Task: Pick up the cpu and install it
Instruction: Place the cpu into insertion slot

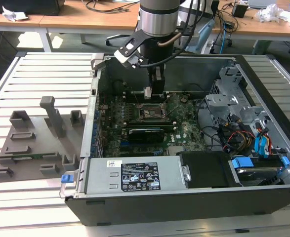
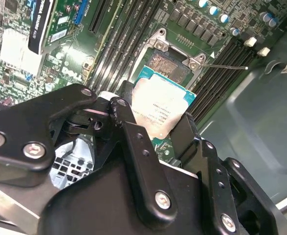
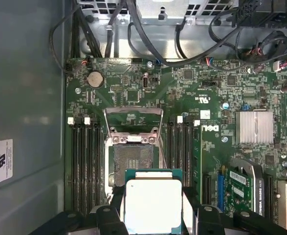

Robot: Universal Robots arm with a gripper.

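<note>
An open desktop computer case lies on its side on a slatted metal table, with a grey moulded fixture plate resting on the slats to the exterior view's left of it. The arm comes in from the far side of the table and reaches down into the case, so that the gripper hangs over the far half of the green motherboard. In both wrist views the gripper is closed down to the width of the cpu, its two black fingers pressing on opposite edges of the chip. The cpu is level, with its pale metal top facing up. It is held above the board, not seated, and in the first wrist view it overlaps one edge of the CPU socket. The socket's contact field is bare and its metal load frame is swung up and open. Rows of black memory slots flank the socket on both sides. A long black expansion card sits just on the near side of the socket, and a silver finned heat sink stands on the board, well apart from the socket. The power supply fills the near left corner of the case.
</note>
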